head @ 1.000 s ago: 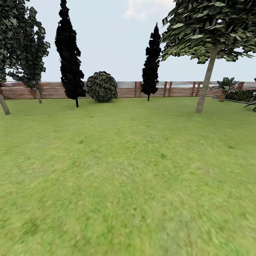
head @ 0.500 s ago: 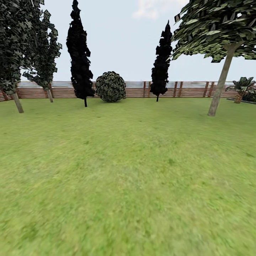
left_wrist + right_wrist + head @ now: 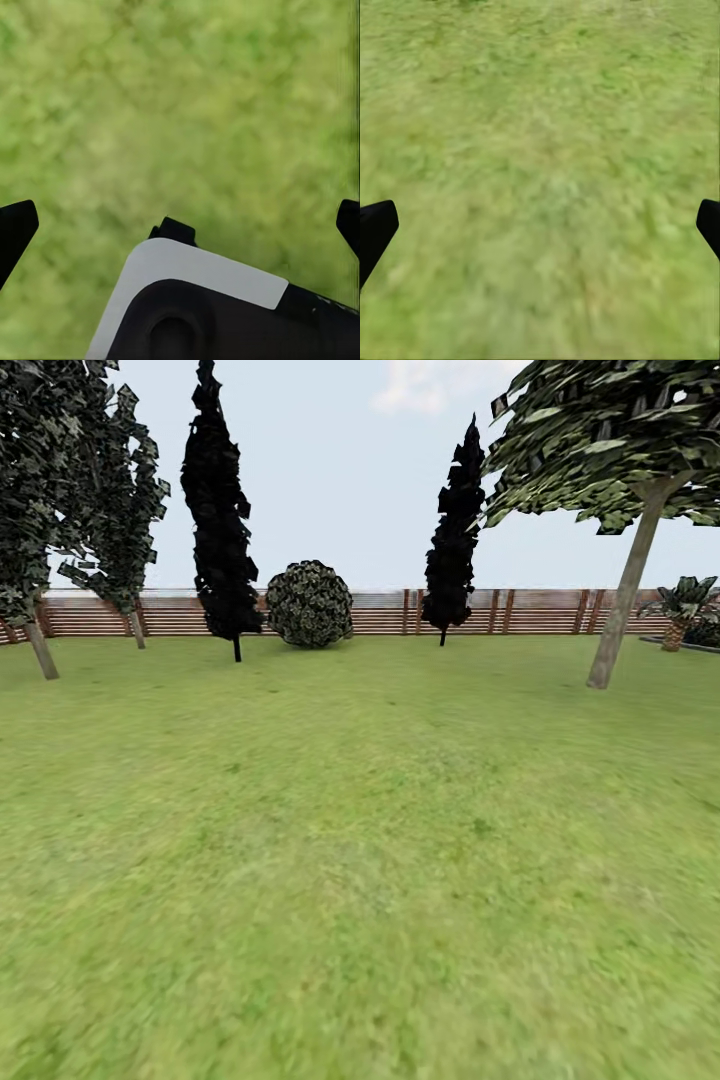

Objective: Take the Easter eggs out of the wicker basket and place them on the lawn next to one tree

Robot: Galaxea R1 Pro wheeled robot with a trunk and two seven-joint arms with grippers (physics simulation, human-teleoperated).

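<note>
Both carried low over bare lawn (image 3: 540, 150), likely for travel: left gripper (image 3: 180, 225) spread wide and empty, right gripper (image 3: 540, 225) likewise. Nothing between either pair of fingertips; nearest tree (image 3: 615, 630) well ahead

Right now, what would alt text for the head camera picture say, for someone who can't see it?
A wide green lawn stretches to a brown slatted fence. A leafy tree with a smooth leaning trunk stands at the right, two dark narrow conifers and a round bush near the fence, more leafy trees at the left.
</note>
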